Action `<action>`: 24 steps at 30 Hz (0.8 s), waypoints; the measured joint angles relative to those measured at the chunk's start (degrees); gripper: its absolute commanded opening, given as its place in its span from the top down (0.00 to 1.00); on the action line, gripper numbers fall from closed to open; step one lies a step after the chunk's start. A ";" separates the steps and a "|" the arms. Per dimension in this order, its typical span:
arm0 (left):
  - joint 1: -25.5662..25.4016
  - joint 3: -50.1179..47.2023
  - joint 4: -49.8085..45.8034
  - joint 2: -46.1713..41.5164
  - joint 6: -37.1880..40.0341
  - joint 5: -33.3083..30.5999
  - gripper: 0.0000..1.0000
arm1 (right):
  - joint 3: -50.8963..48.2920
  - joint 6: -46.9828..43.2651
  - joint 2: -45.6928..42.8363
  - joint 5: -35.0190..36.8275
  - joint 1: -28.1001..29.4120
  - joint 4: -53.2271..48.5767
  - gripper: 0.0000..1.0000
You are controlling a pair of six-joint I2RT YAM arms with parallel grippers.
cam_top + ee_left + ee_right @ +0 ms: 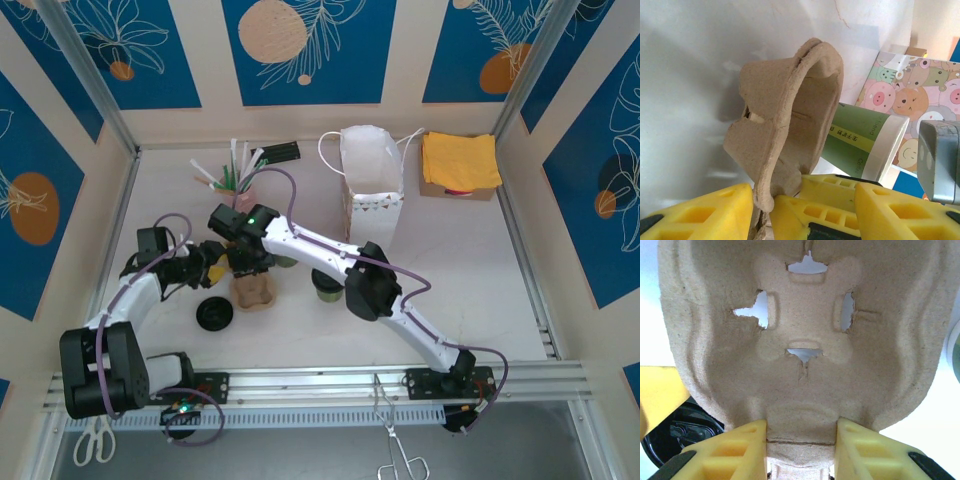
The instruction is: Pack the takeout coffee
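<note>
Centre-left of table (450, 300), we see right pincer (801, 445) narrowed, clamped on edge of pulp cup carrier (805, 335). Left pincer (800, 200) about half open, outside carrier's wall, not pinching. We count one carrier, two green paper cups (860, 140), one black lid (215, 314), one white paper bag (372, 175). One cup sits on table just right of carrier, outside it. Lid lies near carrier's left. Bag upright at back, open-topped; we cannot tell contents.
</note>
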 measured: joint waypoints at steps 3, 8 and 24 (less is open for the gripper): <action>0.00 0.00 0.09 -0.04 -0.02 0.04 0.45 | 0.00 0.00 0.00 -0.02 0.07 0.00 0.67; 0.00 0.00 1.07 -0.04 -0.22 0.50 0.45 | 0.00 0.02 0.00 0.00 0.09 0.02 0.67; 0.00 -0.22 1.79 0.15 -0.22 0.55 0.44 | 0.00 -0.02 0.00 0.02 0.11 0.24 0.67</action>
